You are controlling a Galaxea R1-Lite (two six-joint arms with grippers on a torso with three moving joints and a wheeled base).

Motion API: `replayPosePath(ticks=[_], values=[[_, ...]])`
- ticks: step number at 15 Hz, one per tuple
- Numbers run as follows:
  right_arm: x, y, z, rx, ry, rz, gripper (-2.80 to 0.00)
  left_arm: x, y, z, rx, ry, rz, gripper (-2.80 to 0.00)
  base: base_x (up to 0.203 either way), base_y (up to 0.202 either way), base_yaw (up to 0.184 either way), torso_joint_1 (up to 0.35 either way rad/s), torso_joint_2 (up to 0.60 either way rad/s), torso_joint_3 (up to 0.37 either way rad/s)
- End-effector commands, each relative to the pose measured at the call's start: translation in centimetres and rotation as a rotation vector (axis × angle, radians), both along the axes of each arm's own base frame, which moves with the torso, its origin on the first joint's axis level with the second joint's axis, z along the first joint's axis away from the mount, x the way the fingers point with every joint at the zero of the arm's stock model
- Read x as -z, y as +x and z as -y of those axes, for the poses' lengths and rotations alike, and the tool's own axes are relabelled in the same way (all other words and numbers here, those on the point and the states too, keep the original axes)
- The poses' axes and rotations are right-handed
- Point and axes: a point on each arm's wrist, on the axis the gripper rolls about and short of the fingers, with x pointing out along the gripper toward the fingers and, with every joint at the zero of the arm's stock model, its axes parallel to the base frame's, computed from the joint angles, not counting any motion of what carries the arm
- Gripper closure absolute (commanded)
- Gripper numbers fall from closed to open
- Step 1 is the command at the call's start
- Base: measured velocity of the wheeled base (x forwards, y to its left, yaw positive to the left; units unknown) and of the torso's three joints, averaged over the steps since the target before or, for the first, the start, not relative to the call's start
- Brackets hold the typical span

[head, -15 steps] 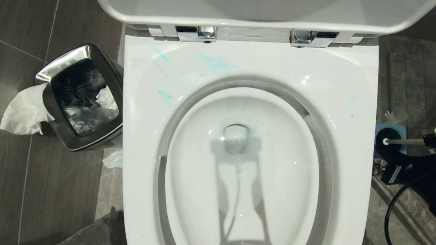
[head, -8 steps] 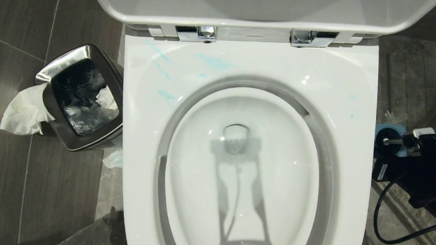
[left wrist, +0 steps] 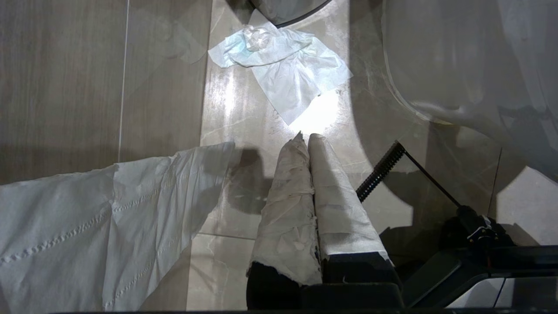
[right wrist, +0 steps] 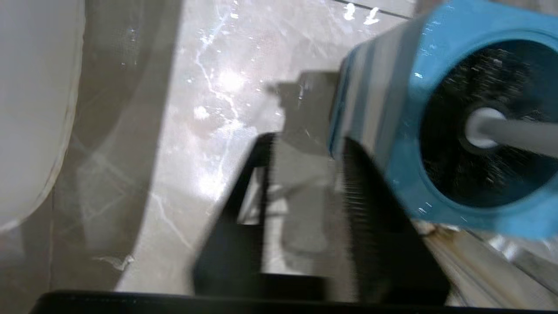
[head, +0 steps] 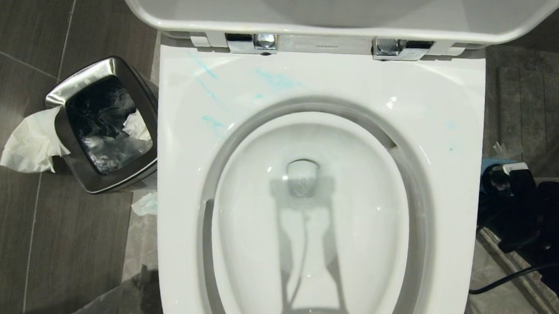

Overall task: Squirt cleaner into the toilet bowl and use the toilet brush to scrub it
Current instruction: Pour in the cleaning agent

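Tissue [head: 30, 143] hangs over the near-left edge of the steel waste bin [head: 100, 123] at the far left of the head view, with a second crumpled tissue [left wrist: 279, 65] on the floor tiles between bin and toilet. The left tool [left wrist: 305, 144] is parked low beside the toilet base, its two wrapped fingers pressed together on nothing and pointing at that floor tissue.

Across the middle sits the toilet bowl [head: 448, 86], lid and seat raised. Thin turquoise streaks of cleaner [head: 275, 80] mark the flat rim at the back left, with a faint tint on the right rim. The basin itself looks pale and clear, so the squirting seems done and the scrubbing, I judge, not yet begun.

To the right, on the floor just beside the toilet, stands the blue-topped holder [right wrist: 392, 131] with the toilet brush [right wrist: 514, 135] in it — bristles down in the dark well, its pale handle slanting out toward the right. The right tool [right wrist: 305, 183] hovers just beside the holder's wall, its fingers spread partway and pinching nothing.

What the next move turns on: the handle lies off to one side of the right tool, past the holder's rim, not between the fingers. The right arm is far nearer than the left — it should shift across and straddle the handle crosswise.
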Motion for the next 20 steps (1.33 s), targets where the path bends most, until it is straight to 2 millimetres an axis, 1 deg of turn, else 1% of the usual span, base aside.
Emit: replayPosePath(ticks=[1, 4, 7, 10, 14, 16, 20], values=[[0.0, 0.6, 0.0, -0.025, 0.002, 0.017, -2.80, 0.0, 0.0, 0.0, 0.000, 0.000, -0.002, 0.00, 0.000, 0.000, 0.000, 0.000, 0.00, 0.000], [-0.9, 1.7, -0.1, -0.045, 0.001, 0.072, -2.80, 0.0, 0.0, 0.0, 0.000, 0.000, -0.002, 0.00, 0.000, 0.000, 0.000, 0.000, 0.00, 0.000], [-1.2, 3.1, -0.2, -0.057, -0.006, 0.107, -2.80, 0.0, 0.0, 0.0, 0.000, 0.000, -0.002, 0.00, 0.000, 0.000, 0.000, 0.000, 0.00, 0.000], [-1.0, 5.2, -0.8, -0.078, -0.006, 0.146, -2.80, 0.0, 0.0, 0.0, 0.000, 0.000, -0.002, 0.00, 0.000, 0.000, 0.000, 0.000, 0.00, 0.000], [-1.3, 8.8, -1.9, -0.118, -0.007, 0.236, -2.80, 0.0, 0.0, 0.0, 0.000, 0.000, -0.002, 0.00, 0.000, 0.000, 0.000, 0.000, 0.00, 0.000], [-1.3, 9.7, -2.4, -0.158, -0.007, 0.255, -2.80, 0.0, 0.0, 0.0, 0.000, 0.000, -0.002, 0.00, 0.000, 0.000, 0.000, 0.000, 0.00, 0.000], [-2.3, 11.8, -2.8, -0.179, -0.029, 0.338, -2.80, 0.0, 0.0, 0.0, 0.000, 0.000, -0.002, 0.00, 0.000, 0.000, 0.000, 0.000, 0.00, 0.000]])
